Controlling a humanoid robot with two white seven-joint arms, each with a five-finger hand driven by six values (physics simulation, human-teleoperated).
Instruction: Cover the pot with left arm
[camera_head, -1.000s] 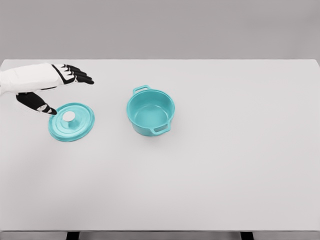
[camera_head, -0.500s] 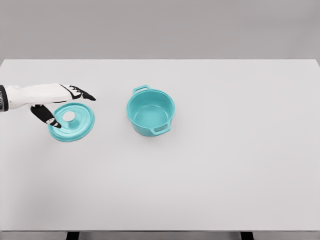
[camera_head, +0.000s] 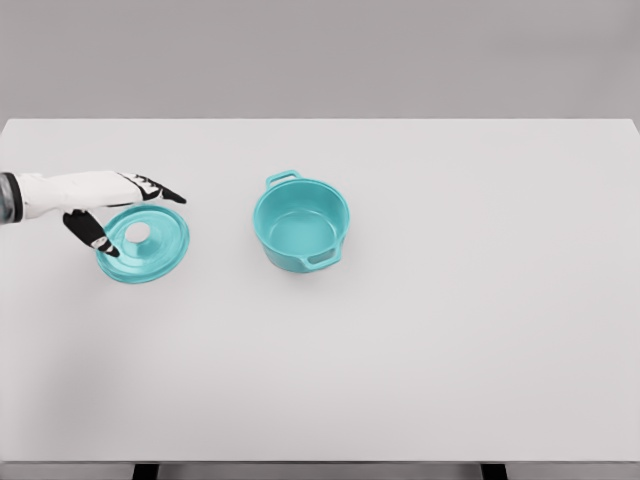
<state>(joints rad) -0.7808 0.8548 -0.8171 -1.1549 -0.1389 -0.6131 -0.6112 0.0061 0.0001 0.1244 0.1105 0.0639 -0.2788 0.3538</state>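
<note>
Head view: we record one working arm and two task items on one surface; the right arm does not show.
Table (camera_head: 480, 330): white, flat, matte, rectangular, spanning nearly the whole frame; we note dark supports at the bottom edge.
Pot (camera_head: 301, 224): teal, round, deep, smooth like enamel, with two loop handles; it stands upright and uncovered near the table's middle, interior empty.
Lid (camera_head: 143, 243): teal, round, shallow dome with a raised rim ring and a pale knob at centre; it lies flat on the table, well apart to the left of the pot.
Left hand (camera_head: 110, 200): white shell with black finger segments; fingers extended over the lid's far edge, thumb pointing down at its left rim; released, holding nothing.
Change: over the last second the hand has dropped from above the table towards the lid; between the last two frames it barely shifted. Lid and pot have not moved.
Assessment: we judge the reach is ending and the grasp not yet made; lifting, carrying and seating the lid all remain.
</note>
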